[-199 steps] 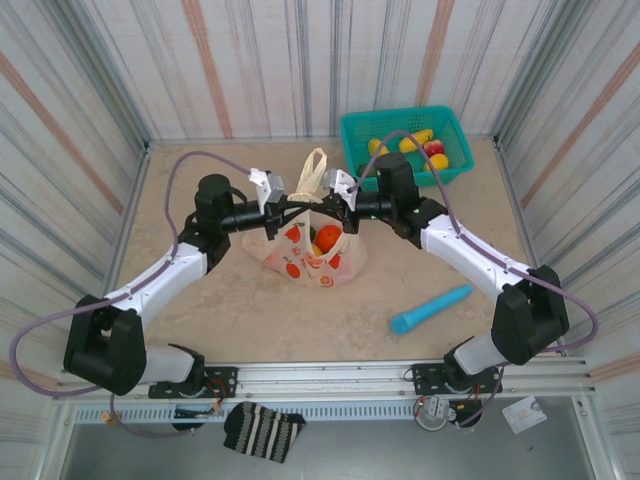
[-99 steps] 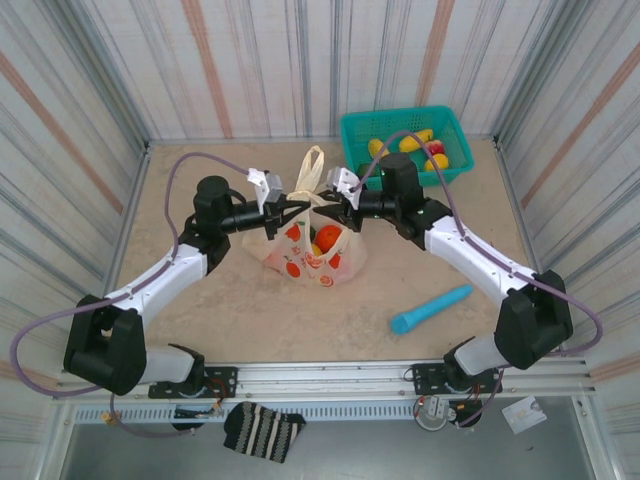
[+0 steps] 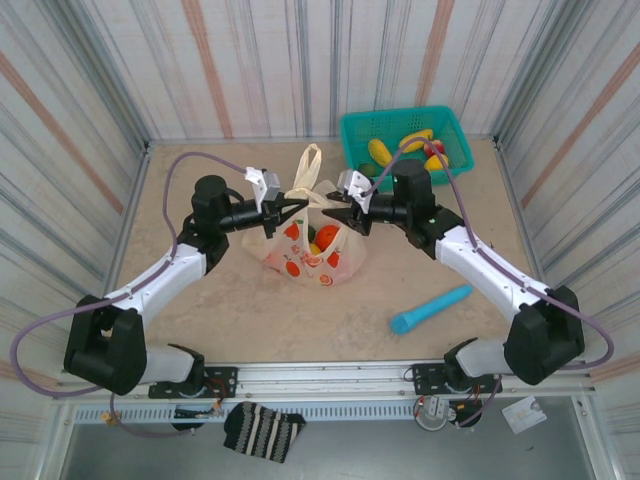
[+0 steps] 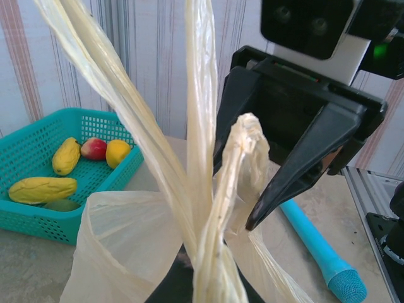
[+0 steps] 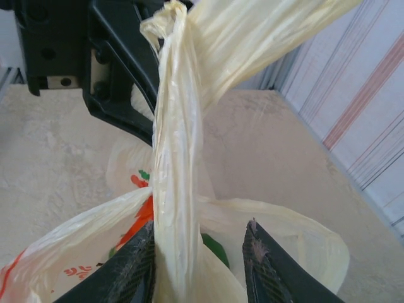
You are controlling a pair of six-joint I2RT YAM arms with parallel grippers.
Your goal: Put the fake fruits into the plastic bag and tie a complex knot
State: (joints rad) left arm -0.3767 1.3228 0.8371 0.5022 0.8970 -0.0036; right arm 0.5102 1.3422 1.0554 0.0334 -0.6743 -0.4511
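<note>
The plastic bag [image 3: 308, 252] stands mid-table with an orange fruit [image 3: 327, 238] showing inside. Its two long handles [image 3: 306, 172] are twisted together above it. My left gripper [image 3: 283, 212] is shut on the twisted handles [image 4: 211, 208] just over the bag's mouth, its jaws hidden behind the plastic. My right gripper [image 3: 338, 212] faces it from the right with jaws open. One handle strand [image 5: 177, 189] runs between its fingers [image 5: 262, 268], against the left one. A dark green piece [image 5: 214, 249] shows inside the bag. More fake fruits [image 3: 410, 150] lie in the basket.
The teal mesh basket [image 3: 452, 128] sits at the back right against the wall, holding yellow, red and orange fruits [image 4: 95, 149]. A blue stick [image 3: 430, 309] lies on the table at the front right. Striped walls close in three sides.
My right gripper has opened and let go of the handle, and its arm has drawn back a little to the right. The left gripper keeps its hold.
</note>
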